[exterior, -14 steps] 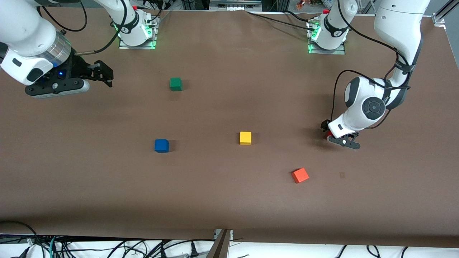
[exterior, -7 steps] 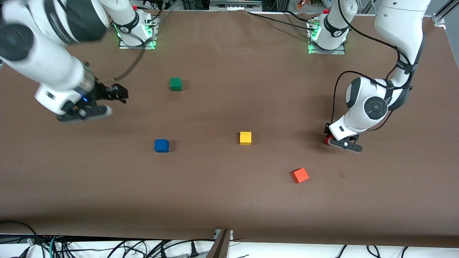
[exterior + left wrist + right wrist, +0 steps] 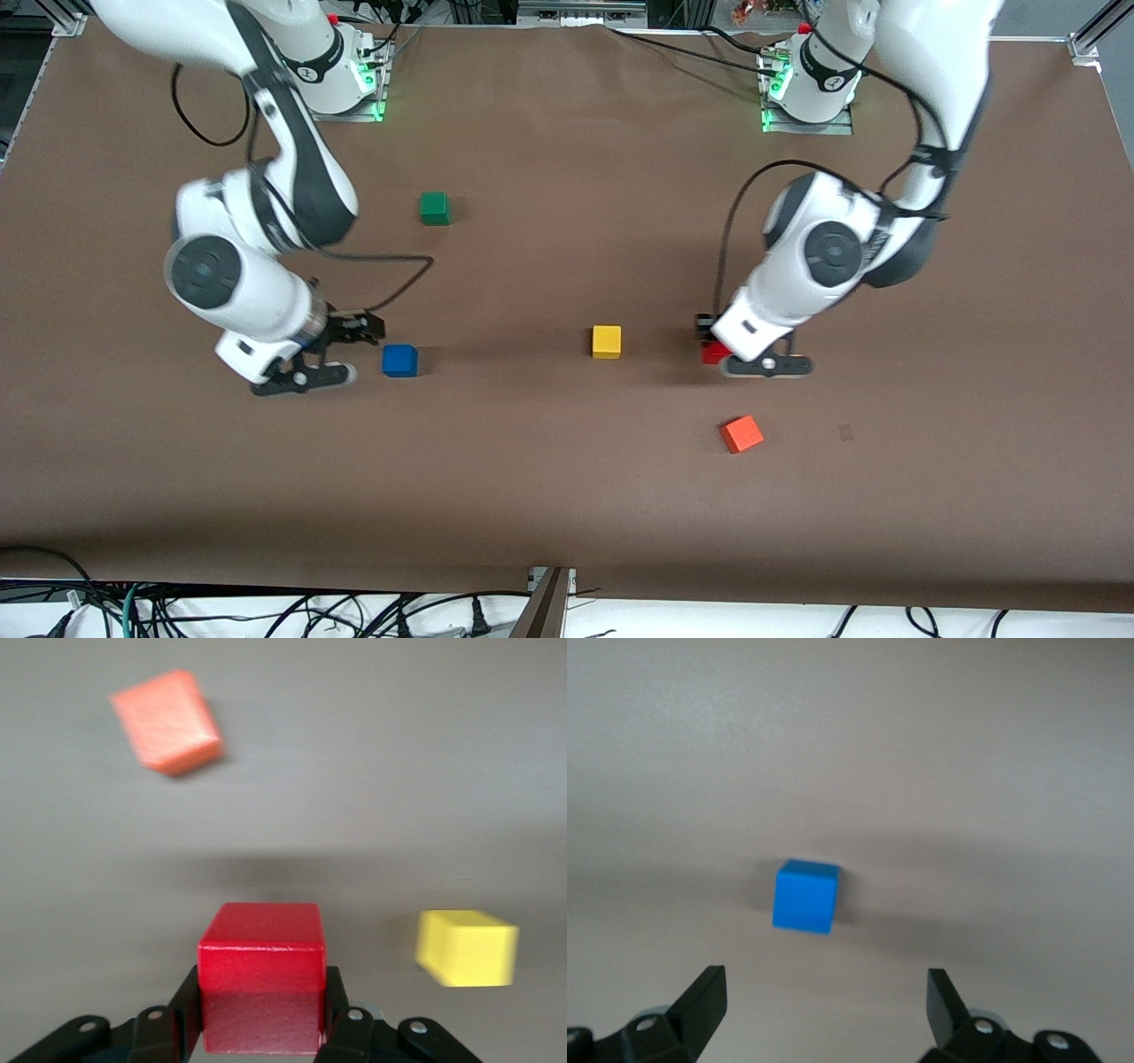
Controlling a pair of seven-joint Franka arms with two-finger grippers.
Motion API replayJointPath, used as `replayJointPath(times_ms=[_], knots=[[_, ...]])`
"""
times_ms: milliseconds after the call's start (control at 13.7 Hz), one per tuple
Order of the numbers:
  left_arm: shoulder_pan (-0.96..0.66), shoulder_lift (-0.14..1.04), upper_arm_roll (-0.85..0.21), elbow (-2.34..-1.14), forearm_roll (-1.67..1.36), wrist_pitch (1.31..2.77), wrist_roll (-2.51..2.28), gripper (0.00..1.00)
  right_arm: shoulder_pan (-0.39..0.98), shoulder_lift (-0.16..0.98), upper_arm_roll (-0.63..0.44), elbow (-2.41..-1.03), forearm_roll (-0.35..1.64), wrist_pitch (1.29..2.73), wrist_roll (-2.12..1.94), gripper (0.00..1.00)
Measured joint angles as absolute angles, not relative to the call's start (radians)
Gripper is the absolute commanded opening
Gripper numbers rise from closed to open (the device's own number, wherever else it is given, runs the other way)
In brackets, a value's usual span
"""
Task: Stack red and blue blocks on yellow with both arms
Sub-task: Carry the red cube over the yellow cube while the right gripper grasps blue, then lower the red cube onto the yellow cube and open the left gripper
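- Brown table (image 3: 567, 496) in the front view, with five cubes spread around. The yellow cube (image 3: 607, 341) sits about mid-table, and the blue cube (image 3: 400, 361) is well apart from it toward the right arm's end.
- Same view: the left gripper (image 3: 714, 347) is up over the table between the yellow cube and the left arm's end, with the red cube (image 3: 714, 353) in it. The right gripper (image 3: 354, 341) hangs just beside the blue cube. An orange cube (image 3: 741, 434) lies nearer the camera, and a green cube (image 3: 434, 208) is up toward the bases.
- Left wrist view: fingers (image 3: 184, 1005) clamped on both sides of the red cube (image 3: 261, 979), off the table. The yellow cube (image 3: 466, 947) and orange cube (image 3: 166, 721) lie below.
- Right wrist view: fingers (image 3: 702, 1003) spread wide with nothing between them, blue cube (image 3: 805, 896) on the table ahead, not touched.
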State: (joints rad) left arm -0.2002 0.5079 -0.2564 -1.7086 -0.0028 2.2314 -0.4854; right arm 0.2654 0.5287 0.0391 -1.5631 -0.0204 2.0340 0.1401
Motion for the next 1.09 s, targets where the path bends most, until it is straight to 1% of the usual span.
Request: replayJointPath(times_ms=[219,364,510,583,728,801,947,1093], knots=[[-0.291,0.620,-0.261,-1.582,0.000,2.206,-0.560,0.00,0.282,0.633,0.039,-1.578,-0.002,2.153,0.169,1.00],[-0.338,0.680,-0.261,-1.512,0.031,2.188,-0.621,0.00,0.282,0.661,0.038,-1.606,0.025,2.201,0.178,0.99],[-0.370,0.721,-0.261,-1.465,0.066,2.179,-0.672,0.00,0.282,0.663,0.038,-1.650,0.033,2.258,0.183,0.98],[-0.381,0.736,-0.261,-1.452,0.071,2.177,-0.684,0.00,0.282,0.663,0.038,-1.672,0.035,2.290,0.189,0.86],[-0.397,0.753,-0.261,-1.437,0.073,2.175,-0.697,0.00,0.282,0.668,0.038,-1.705,0.035,2.333,0.201,0.41],[-0.403,0.757,-0.260,-1.434,0.074,2.175,-0.705,0.00,0.282,0.671,0.038,-1.712,0.035,2.341,0.202,0.29],[-0.419,0.758,-0.260,-1.433,0.079,2.173,-0.723,0.00,0.282,0.674,0.038,-1.715,0.036,2.344,0.203,0.08],[-0.433,0.759,-0.260,-1.432,0.102,2.170,-0.751,0.00,0.282,0.670,0.038,-1.713,0.036,2.338,0.203,0.06]])
